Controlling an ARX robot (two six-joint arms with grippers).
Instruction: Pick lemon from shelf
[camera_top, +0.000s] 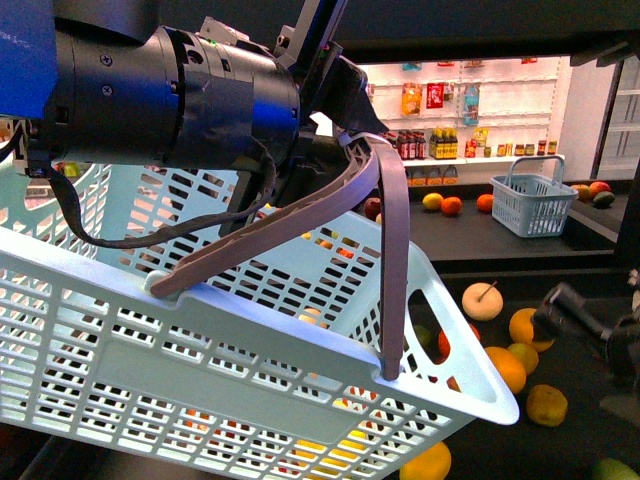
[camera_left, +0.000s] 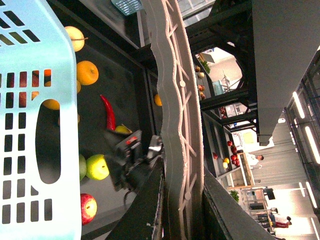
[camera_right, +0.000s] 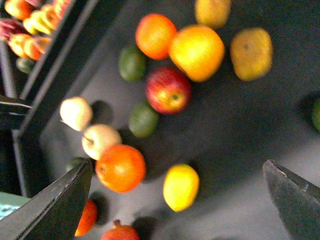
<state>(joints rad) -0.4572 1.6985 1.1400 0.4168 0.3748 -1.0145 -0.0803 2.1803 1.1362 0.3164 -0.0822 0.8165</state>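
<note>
Nearest you: left gripper (camera_top: 350, 135) is clamped on the grey handle (camera_top: 395, 260) of the pale blue basket (camera_top: 200, 370). The basket hangs tilted across the front view and hides most of the lower tray. Left wrist view agrees: the handle runs straight through the jaws.

Next out: right gripper (camera_right: 177, 164) is spread wide over the shelf (camera_right: 240, 125), fingers (camera_right: 55, 210) far apart and touching nothing. The lemon (camera_right: 181, 186) lies on the dark tray between those two fingers, untouched. It sits well in from the tray's black frame edge. An orange (camera_right: 120, 167) is just beside it on the edge side, with a small gap between them. Two cream fruits (camera_right: 100, 141) lie past the orange, closer to that edge. A red apple (camera_right: 168, 90) and a green fruit (camera_right: 143, 118) are near the lemon. A big orange (camera_right: 196, 52) lies beyond the apple.

You can't pick the lemon out for sure in the front view.

Farther: the upper tray carries a small blue basket (camera_top: 533, 205) with a few loose fruits (camera_top: 452, 206) beside it.

Farthest: white-backed shelves of bottles (camera_top: 430, 145).
</note>
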